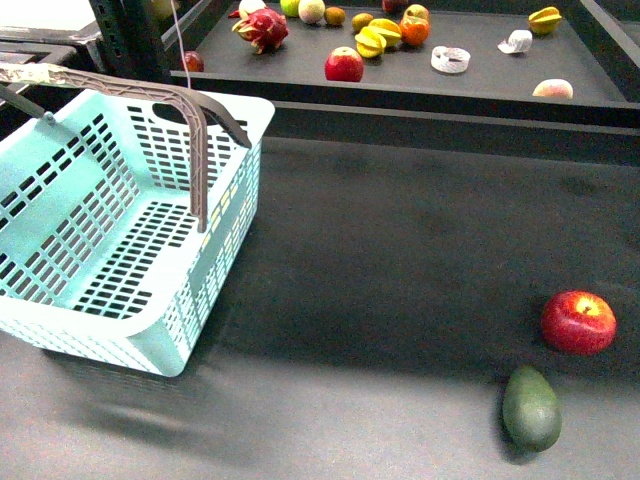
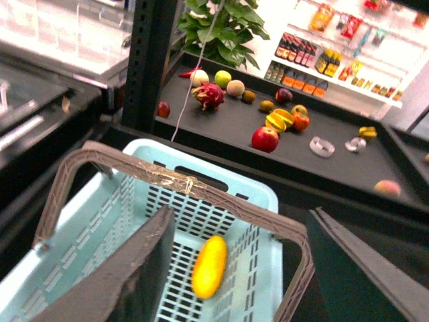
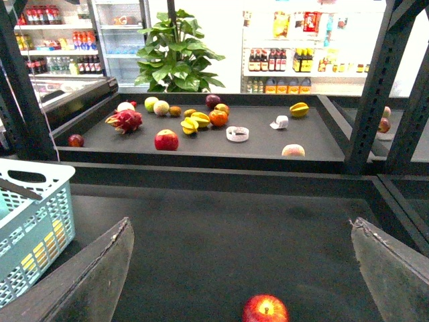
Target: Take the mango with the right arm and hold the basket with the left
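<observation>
At the worktop's left edge sits the basket (image 1: 130,250), one ribbed handle (image 1: 150,95) swung up over it. Left hand (image 2: 234,268) hovers above it, fingers spread wide, nothing held; handle passes below, contact can't be confirmed. Mango (image 2: 209,266) lies on the basket floor in the left wrist view, hidden in the front view. Judgement: smooth waxy skin, likely slippery; firm but bruisable, moderate weight. Grip across the short axis at mid-length, light squeeze. Basket looks light, stiff plastic, likely to slide, so pin it by the handle. Right hand (image 3: 241,268) open wide, empty, above the red apple (image 1: 578,322) near the right edge; avocado (image 1: 531,408) by the front-right corner.
</observation>
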Controlling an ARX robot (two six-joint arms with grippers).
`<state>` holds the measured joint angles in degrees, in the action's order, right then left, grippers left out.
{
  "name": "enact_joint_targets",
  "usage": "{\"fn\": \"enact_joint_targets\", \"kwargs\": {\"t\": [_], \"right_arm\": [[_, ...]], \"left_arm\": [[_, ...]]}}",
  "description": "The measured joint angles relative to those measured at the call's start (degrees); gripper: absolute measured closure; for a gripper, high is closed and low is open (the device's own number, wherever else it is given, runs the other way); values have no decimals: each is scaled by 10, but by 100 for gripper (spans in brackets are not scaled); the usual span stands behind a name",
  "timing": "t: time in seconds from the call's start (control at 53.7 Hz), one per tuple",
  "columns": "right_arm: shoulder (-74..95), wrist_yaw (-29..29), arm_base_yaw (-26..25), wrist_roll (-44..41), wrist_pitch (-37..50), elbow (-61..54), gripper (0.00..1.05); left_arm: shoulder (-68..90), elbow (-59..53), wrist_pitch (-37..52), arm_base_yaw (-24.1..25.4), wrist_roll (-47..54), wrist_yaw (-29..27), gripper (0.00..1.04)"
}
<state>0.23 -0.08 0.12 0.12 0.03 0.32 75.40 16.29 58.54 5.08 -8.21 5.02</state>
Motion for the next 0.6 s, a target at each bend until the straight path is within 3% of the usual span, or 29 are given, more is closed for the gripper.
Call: {"fn": "enact_joint_targets", "kwargs": {"t": [0.13,0.205,0.596], "right_arm": [[0,0,0,0,0,0,8],[0,0,0,0,0,0,8],[0,0,0,0,0,0,8]], "left_arm": [[-73,-56,-18,-13,62,-13,85],[-89,-86,4,-40,68,-47,101],[-268,-146,-125,-50,76,-50,101]]}}
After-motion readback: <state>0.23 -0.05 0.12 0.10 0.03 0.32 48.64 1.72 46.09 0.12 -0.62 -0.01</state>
